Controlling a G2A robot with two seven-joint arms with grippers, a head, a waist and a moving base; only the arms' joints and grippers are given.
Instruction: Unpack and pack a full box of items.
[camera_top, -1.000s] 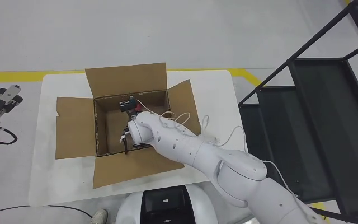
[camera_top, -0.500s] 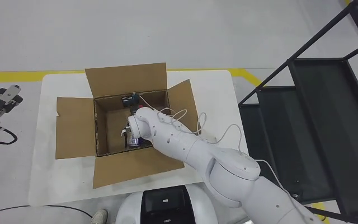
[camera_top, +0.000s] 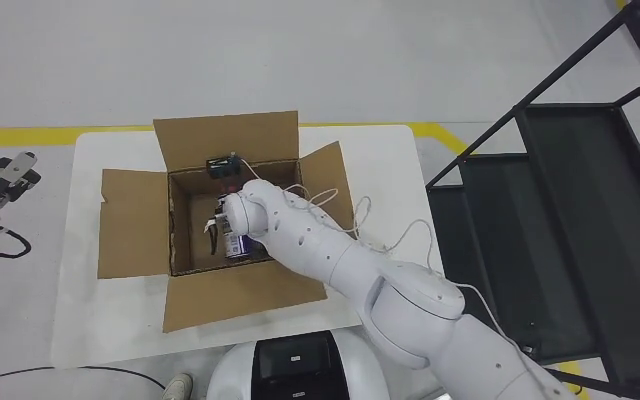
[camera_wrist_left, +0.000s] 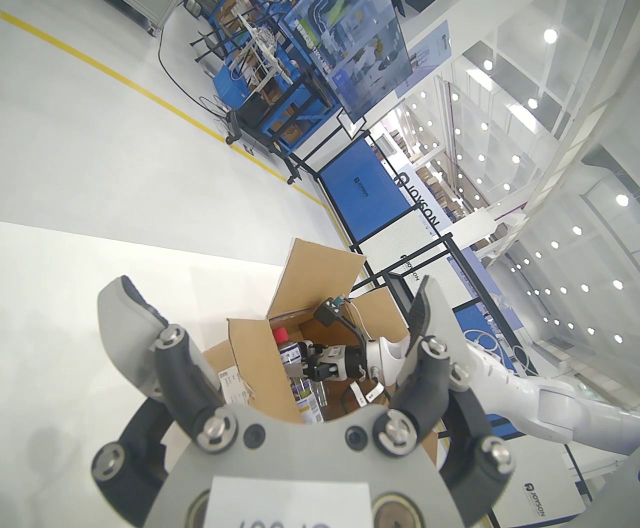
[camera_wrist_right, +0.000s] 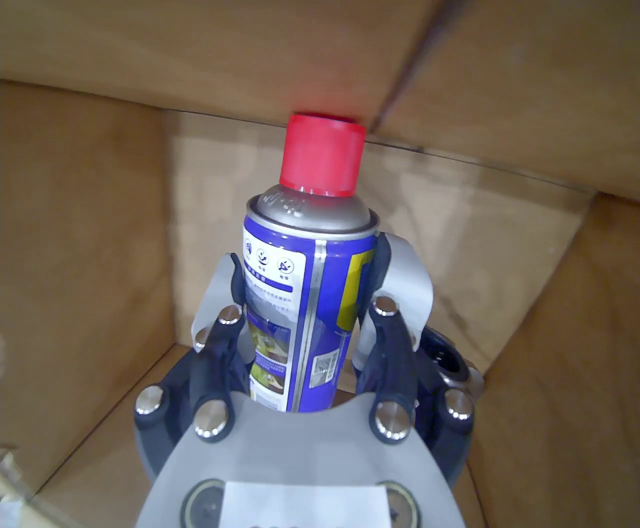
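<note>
Right wrist view: a blue spray can (camera_wrist_right: 310, 300) with a red cap (camera_wrist_right: 322, 155) sits between the right jaws, which pinch its body from both sides just under the shoulder.
Spray can: inside the open cardboard box (camera_top: 228, 140), with cardboard walls around it; in the top view it lies toward the box's near wall (camera_top: 235, 243). Whether it rests on the box floor, I cannot tell.
Right arm: reaches down into the box, with a white cable (camera_top: 340, 215) looped along it.
Box: all four flaps folded outward, standing on the white worktop (camera_top: 380, 160).
Left jaws: spread wide with nothing between them, off to one side of the box and apart from it.
Floor: a yellow line (camera_top: 60, 133) runs behind the worktop.
</note>
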